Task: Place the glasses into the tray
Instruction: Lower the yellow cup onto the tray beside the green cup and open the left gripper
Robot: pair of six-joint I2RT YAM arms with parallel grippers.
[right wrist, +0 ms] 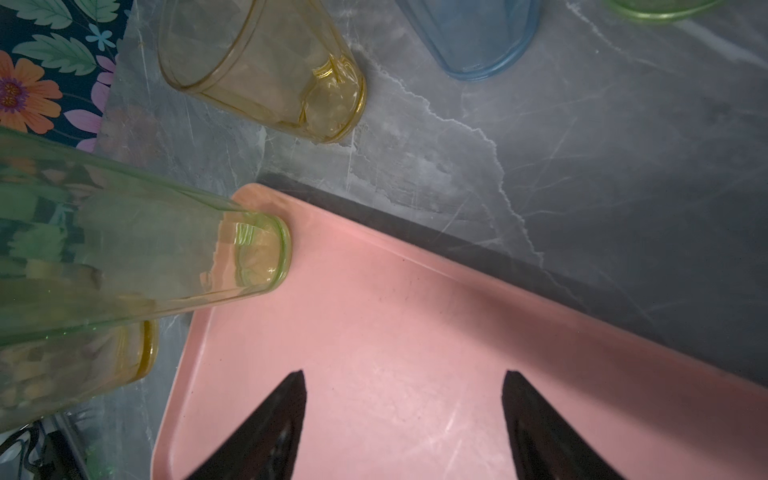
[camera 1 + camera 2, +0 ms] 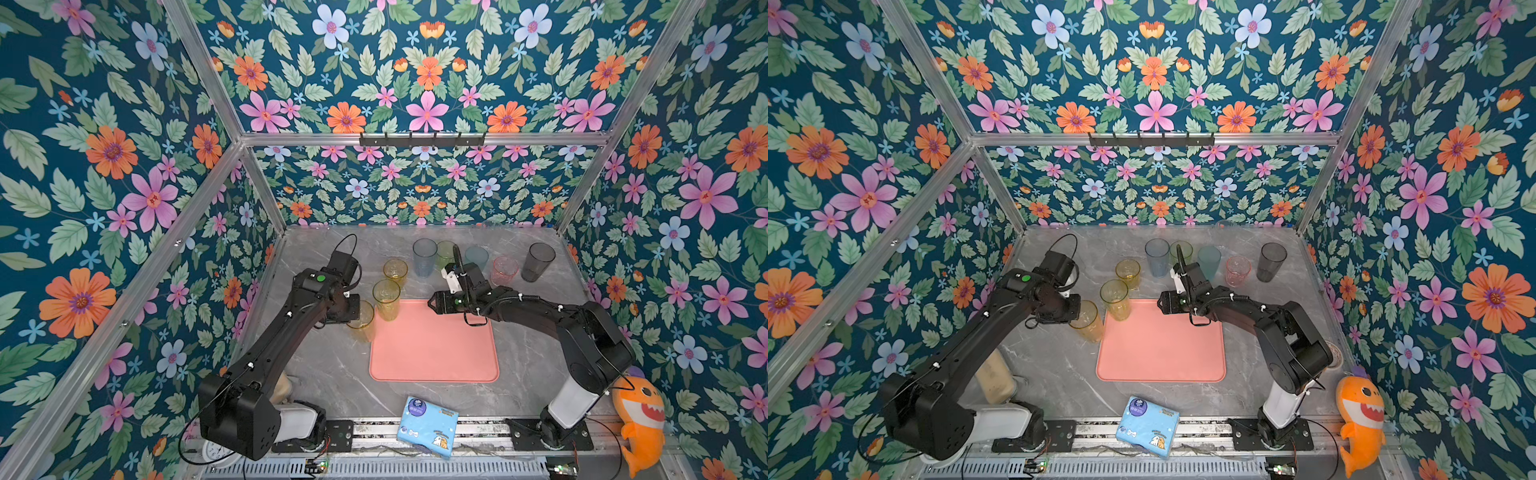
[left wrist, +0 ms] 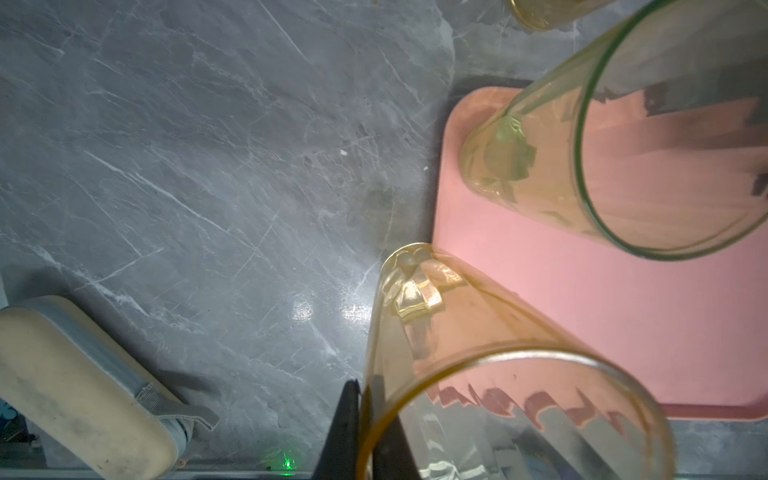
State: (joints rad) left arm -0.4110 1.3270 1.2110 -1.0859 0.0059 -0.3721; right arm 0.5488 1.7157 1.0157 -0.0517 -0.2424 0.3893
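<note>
In both top views the tray [image 2: 432,357] [image 2: 1160,357] lies in the lower middle of the table [image 2: 324,374]. The left gripper [image 2: 355,311] is left of the tray's upper left corner. It pinches the rim of an amber glass [image 2: 361,325], which is just outside the tray's left edge. If its base touches the table, I cannot tell. A yellow-green glass [image 2: 386,300] stands upright in the tray's upper left corner. The right gripper [image 2: 432,302] hangs over the tray's upper edge. The other glasses [image 2: 424,257] stand on the table above the tray.

In the left wrist view the left gripper's fingers [image 3: 347,415] are pressed together on the amber glass's wall, one outside and one inside.

In the right wrist view the right gripper's fingers [image 1: 282,415] are spread wide over the bare tray floor, with nothing between them.
</note>
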